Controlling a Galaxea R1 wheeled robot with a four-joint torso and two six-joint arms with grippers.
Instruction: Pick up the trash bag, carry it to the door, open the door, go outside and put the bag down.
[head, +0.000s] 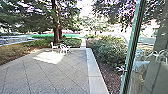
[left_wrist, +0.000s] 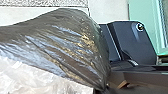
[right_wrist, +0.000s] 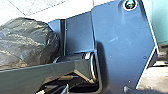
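In the left wrist view the trash bag, dark and shiny with a pale, see-through part, stretches taut and narrows to a gathered end. At that end my left gripper is shut on it. The right wrist view has the rounded dark bulk of the trash bag beside the robot's body. A green-framed glass door stands at the right of the head view, with pale reflections in its pane. Beyond it lies the paved yard.
A white table and a white chair stand far out on the paving, near a tree trunk. A pale kerb runs along the yard's right side, with bushes beyond it.
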